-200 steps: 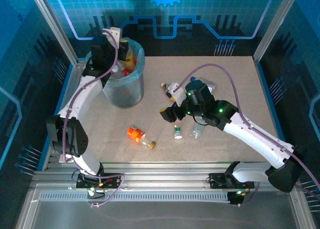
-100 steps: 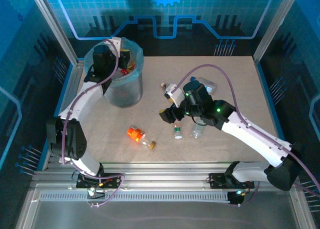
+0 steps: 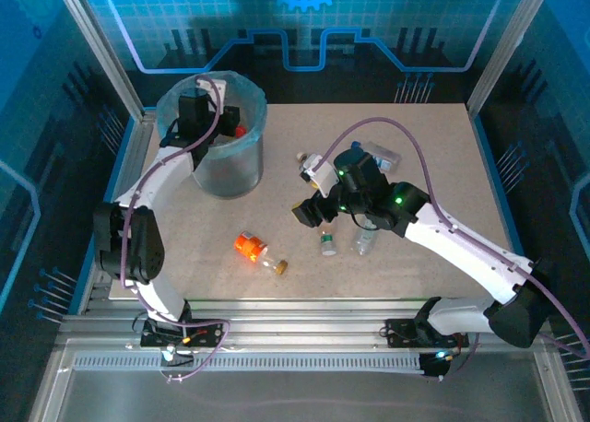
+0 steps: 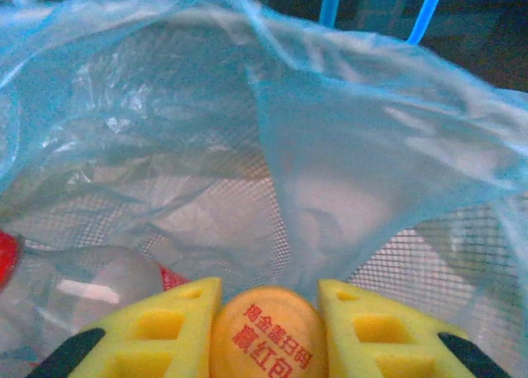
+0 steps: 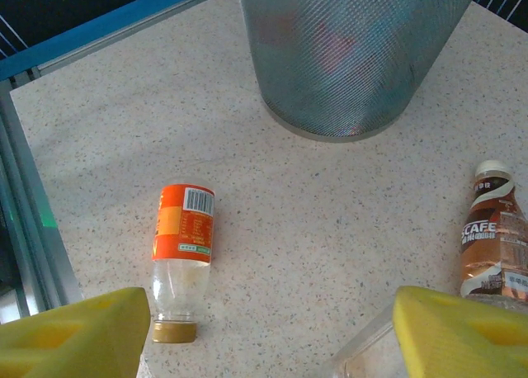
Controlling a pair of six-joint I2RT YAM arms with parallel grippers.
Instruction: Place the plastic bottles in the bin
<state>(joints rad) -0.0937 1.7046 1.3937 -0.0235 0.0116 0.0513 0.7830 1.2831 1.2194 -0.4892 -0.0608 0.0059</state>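
Note:
The bin is a grey mesh bucket lined with a light-blue bag, at the table's back left. My left gripper reaches into its mouth, shut on a plastic bottle by its yellow cap with red print. More bottles lie on the bin's floor. My right gripper hangs open above the table's middle, nothing held. An orange-label bottle lies ahead of its left finger, and a brown coffee bottle is at the right.
A green-banded bottle and a clear bottle lie just under the right arm. Two more bottles lie behind it. The bin's mesh wall stands ahead of the right gripper. Frame posts edge the table.
My left gripper has dropped from above the bin's rim down into its mouth, still holding the bottle. The right gripper has barely shifted.

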